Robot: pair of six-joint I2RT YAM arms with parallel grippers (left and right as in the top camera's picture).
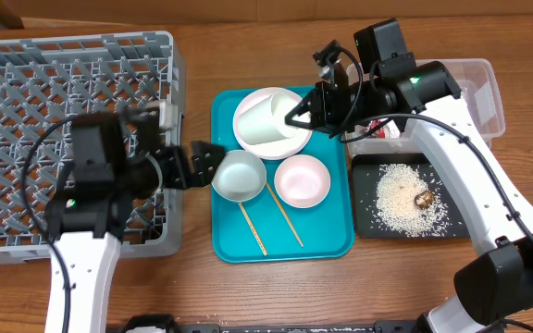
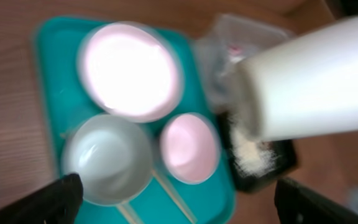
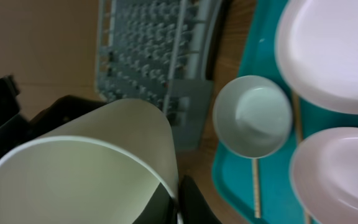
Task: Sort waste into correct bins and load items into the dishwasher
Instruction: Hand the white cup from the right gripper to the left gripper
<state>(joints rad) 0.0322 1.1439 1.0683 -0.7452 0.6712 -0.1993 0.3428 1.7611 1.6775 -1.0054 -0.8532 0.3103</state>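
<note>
My right gripper (image 1: 305, 113) is shut on the rim of the small white cup (image 1: 265, 118) and holds it tilted above the large white plate (image 1: 283, 146). In the right wrist view the fingers (image 3: 174, 200) pinch the cup's wall (image 3: 73, 180). My left gripper (image 1: 209, 162) is open and empty high above the level of the grey-white bowl (image 1: 239, 176). The bowl (image 2: 107, 158) lies well below the open fingers (image 2: 179, 199). The pink dish (image 1: 302, 180) and two chopsticks (image 1: 285, 220) lie on the teal tray (image 1: 331, 242). The grey rack (image 1: 63, 83) is at the left.
The black tray (image 1: 368, 222) at the right holds rice (image 1: 403, 196) and a brown scrap (image 1: 423, 199). The clear tub (image 1: 484, 92) stands behind it, mostly hidden by my right arm; something reddish (image 1: 378, 129) shows inside. The rack's wall (image 3: 148, 56) is close to the bowl.
</note>
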